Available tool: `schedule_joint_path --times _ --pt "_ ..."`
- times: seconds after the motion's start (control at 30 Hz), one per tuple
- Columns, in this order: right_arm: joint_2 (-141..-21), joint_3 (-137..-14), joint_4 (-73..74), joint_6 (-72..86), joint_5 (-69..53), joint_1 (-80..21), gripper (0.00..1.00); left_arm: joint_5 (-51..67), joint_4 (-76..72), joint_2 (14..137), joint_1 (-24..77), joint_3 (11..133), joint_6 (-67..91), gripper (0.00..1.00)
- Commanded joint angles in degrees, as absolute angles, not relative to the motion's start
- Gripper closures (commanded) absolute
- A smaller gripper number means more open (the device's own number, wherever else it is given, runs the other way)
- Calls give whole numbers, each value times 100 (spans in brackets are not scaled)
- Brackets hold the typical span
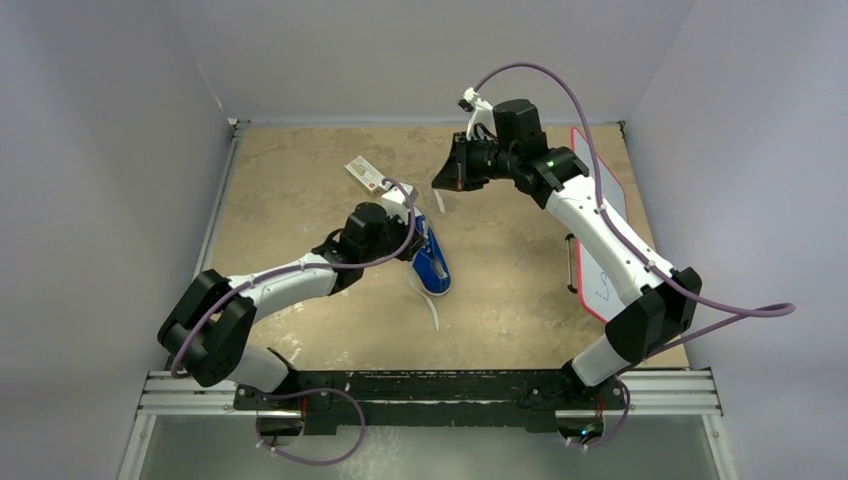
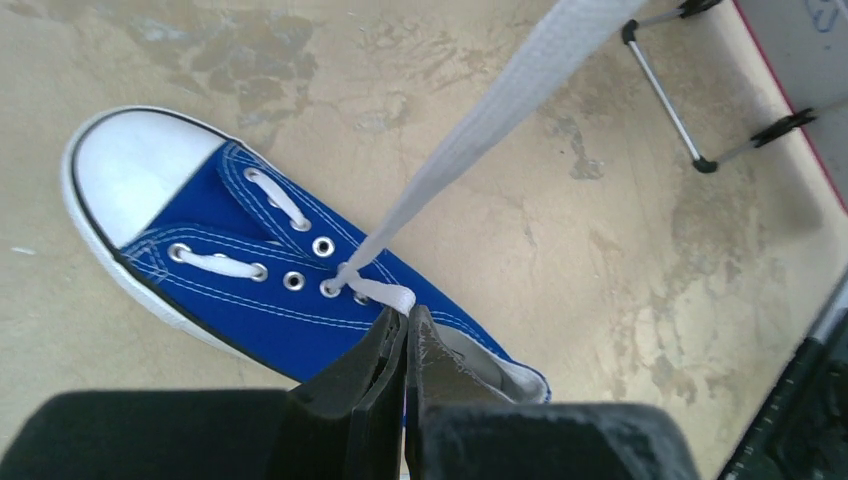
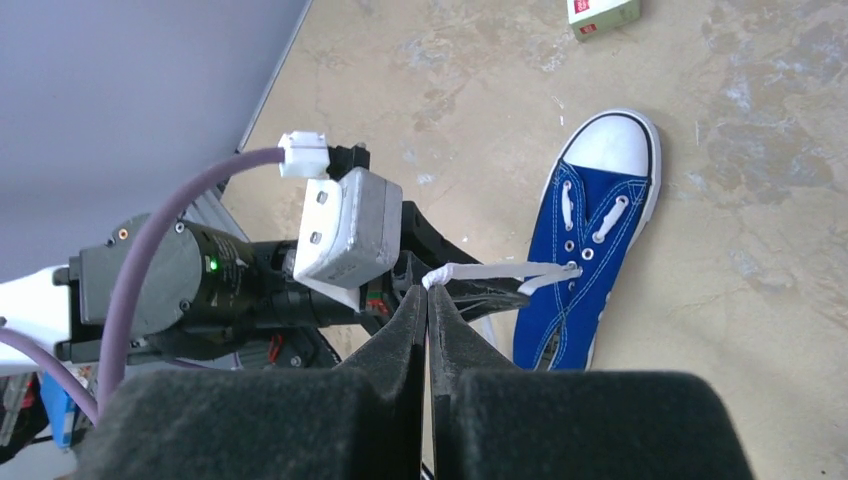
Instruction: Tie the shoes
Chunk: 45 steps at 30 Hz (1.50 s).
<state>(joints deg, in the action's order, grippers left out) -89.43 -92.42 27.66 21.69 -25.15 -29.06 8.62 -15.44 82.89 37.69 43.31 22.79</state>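
Although the sneaker (image 1: 434, 268) lies near the middle of the tabletop (image 1: 300, 200) with both arms at work around it, no knot or bow shows from above. The left gripper (image 1: 417, 238) is low over the sneaker's upper. The right gripper (image 1: 447, 172) hangs farther back, apart from the sneaker. A loose lace (image 1: 434, 312) trails from the sneaker's near end across the tabletop. A small box (image 1: 366, 175) lies just beyond the left arm, and a white board (image 1: 600, 260) sits at the right edge.

From the left wrist, the left gripper's jaws are pressed together, with their tips right at an eyelet near the sneaker's opening where a short white loop crosses. Whether they have pinched that loop I cannot tell. A taut lace (image 2: 480, 125) climbs from the same eyelet and leaves the top of the frame. The rows nearest the toe cap are laced, and a few eyelets between look empty.

From the right wrist, the right gripper is closed on the free end of the taut lace, which stretches from its tips across to the eyelet.

My reading is that the task is barely begun — one lace is pulled out and held, and the other runs to the left gripper's closed tips. The first knot, the loops and the tightening are all left to do.
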Motion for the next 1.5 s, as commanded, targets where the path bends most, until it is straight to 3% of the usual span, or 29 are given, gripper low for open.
schedule_joint_path --times 0.0,0.27,0.7,1.2,1.47 --pt "-8931 -9656 2866 2419 -2714 -2829 100 124 -2093 8269 3840 4380 1669 100" --pt "-8977 -9650 2795 2710 -2972 -2683 100 76 -3253 8218 3838 3756 1784 99" --pt "-8974 -9597 2798 2917 -3274 -2536 100 370 -4013 8831 3841 3888 1761 99" --pt "-8985 -9562 2704 2988 -3393 -2514 100 453 -4254 9135 3844 4146 1751 80" --pt "-8963 -9539 2693 3007 -3406 -2501 100 582 -4377 9258 3842 4268 1799 82"
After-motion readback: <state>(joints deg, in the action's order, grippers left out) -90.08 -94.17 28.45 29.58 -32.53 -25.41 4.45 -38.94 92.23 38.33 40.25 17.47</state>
